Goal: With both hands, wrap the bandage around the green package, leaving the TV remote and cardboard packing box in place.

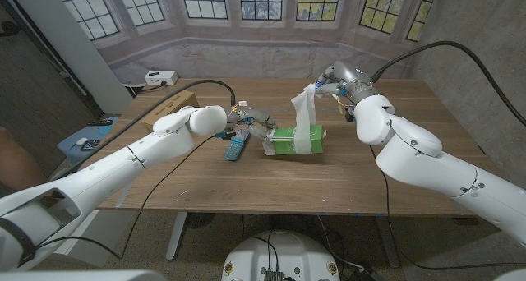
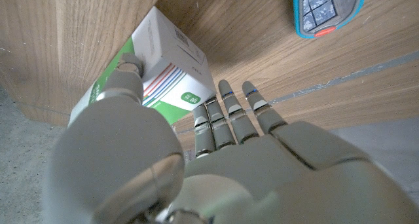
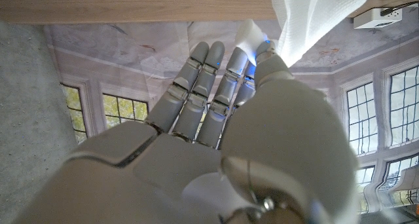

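Right now, count on the wooden tabletop: 1 green package, 1 white bandage, 1 TV remote, 1 cardboard box.

Green package lies on its side near the tabletop's middle, taken as landmark. Bandage runs as a strip across the package's top & front face, then rises slanting up to the right hand, which is lifted above the tabletop just behind & to the right of the package. Right hand pinches the bandage's free end betw. thumb & fingers; in the right wrist view the cloth sits at the fingertips.

Left hand is at the package's left end, touching it; left wrist view shows the thumb pressed on the package, other fingers straight & together beside it, so it's gripping that end between thumb & fingers.

Remote lies just left of the package, under the left wrist. Cardboard box sits well left of the package, near the tabletop's left edge.

Bare wood in front of & right of the package out to both edges.
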